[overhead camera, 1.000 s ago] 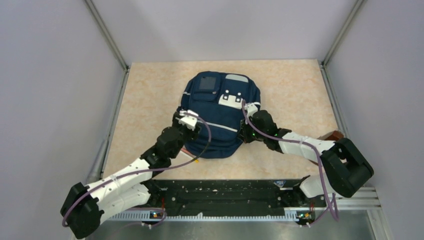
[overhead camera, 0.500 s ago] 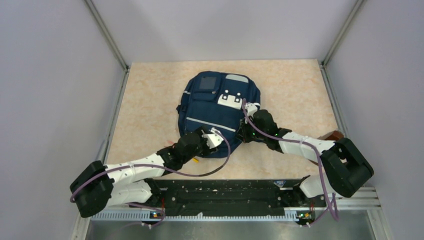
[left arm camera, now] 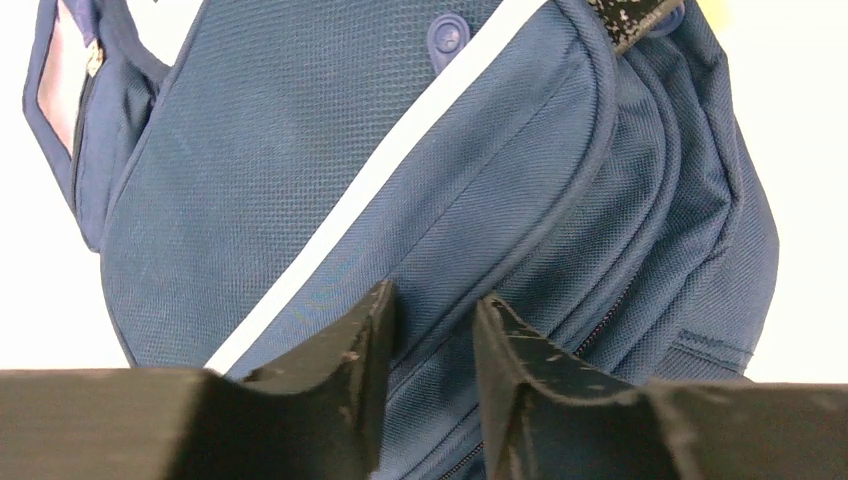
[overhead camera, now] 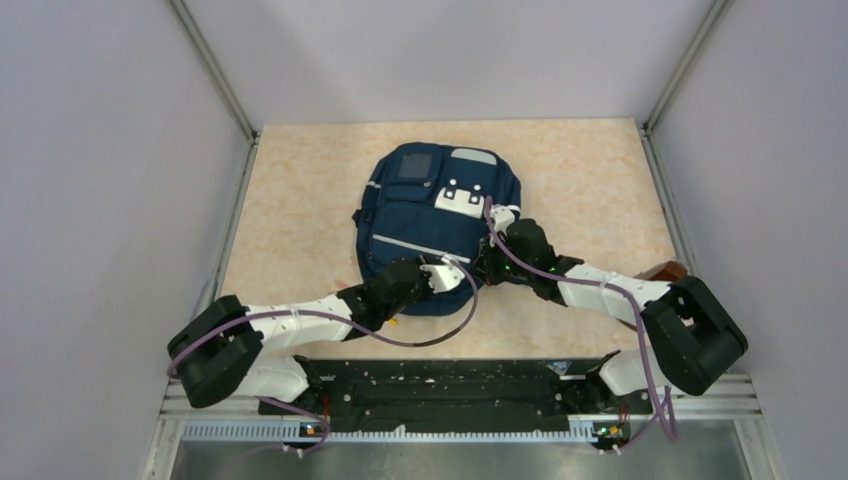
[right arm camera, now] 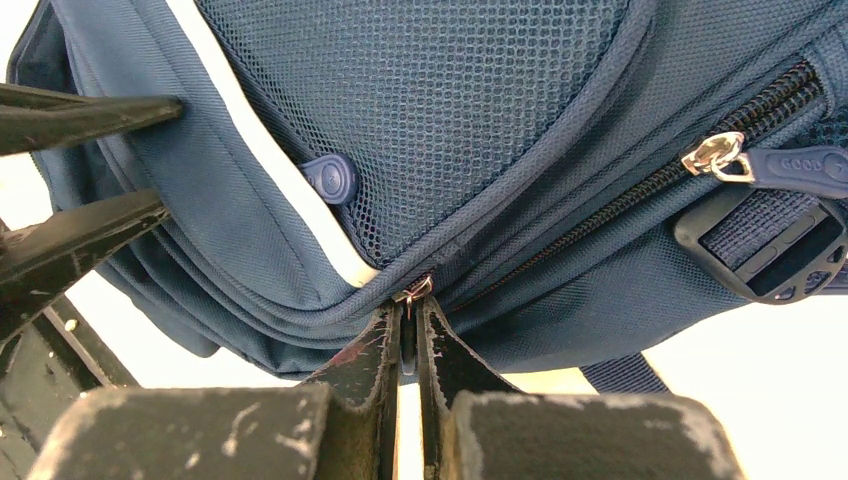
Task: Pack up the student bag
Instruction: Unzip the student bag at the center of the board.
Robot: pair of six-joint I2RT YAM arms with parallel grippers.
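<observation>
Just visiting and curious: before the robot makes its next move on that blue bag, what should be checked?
1. Right gripper shut on the zipper pull: ok.
2. Left gripper clamping the student bag: not ok, jaws apart astride a seam.
3. Bag flat on the table, front up: ok.
4. Compartment opened: not ok, visible zipper teeth are closed.
5. Things to pack at hand: cannot tell; a brown object peeks from behind the right arm, small yellow and reddish things by the left.

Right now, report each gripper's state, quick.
Left gripper: open, jaws apart over the student bag.
Right gripper: shut on the zipper pull.
</observation>
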